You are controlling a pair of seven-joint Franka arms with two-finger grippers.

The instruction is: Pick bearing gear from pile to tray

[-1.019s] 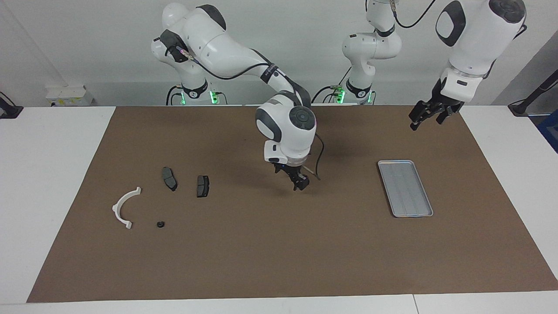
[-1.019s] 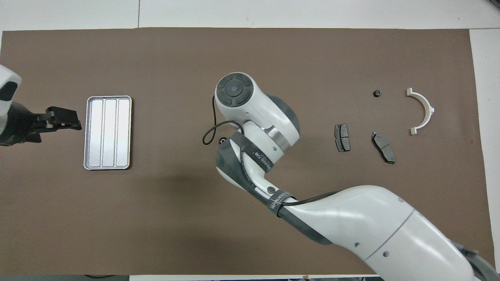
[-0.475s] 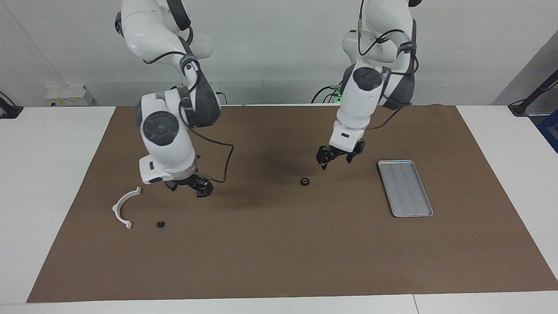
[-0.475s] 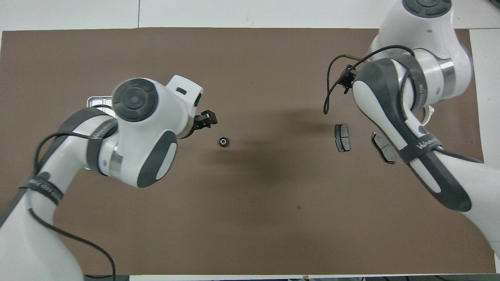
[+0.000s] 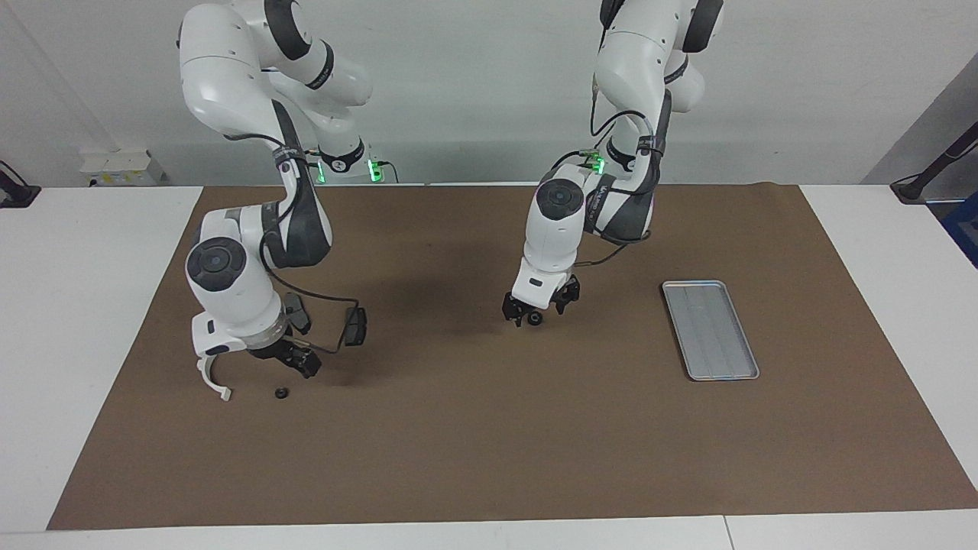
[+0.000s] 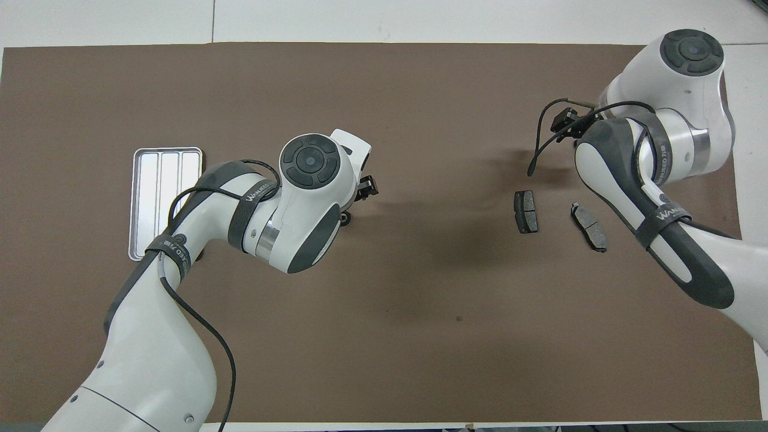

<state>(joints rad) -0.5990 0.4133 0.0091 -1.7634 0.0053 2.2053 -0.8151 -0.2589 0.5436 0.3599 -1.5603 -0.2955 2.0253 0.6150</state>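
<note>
The bearing gear (image 5: 535,318) is a small black ring lying on the brown mat, midway along the table; in the overhead view only its edge (image 6: 345,217) shows beside the left wrist. My left gripper (image 5: 537,308) is down at the mat, open, one finger on each side of the gear. The silver tray (image 5: 710,328) (image 6: 159,180) lies toward the left arm's end. The rest of the pile lies toward the right arm's end: a white half-ring bracket (image 5: 212,379), two brake pads (image 5: 355,325) (image 6: 525,211) and a small black piece (image 5: 281,393). My right gripper (image 5: 294,359) hangs open low over the mat among them, holding nothing.
The brown mat (image 5: 489,443) covers most of the white table. The second brake pad (image 6: 589,226) lies beside the first one. In the overhead view the right arm hides the bracket and the small black piece.
The left gripper has come down from beside the gear to straddle it. The right gripper has moved toward the small black piece.
</note>
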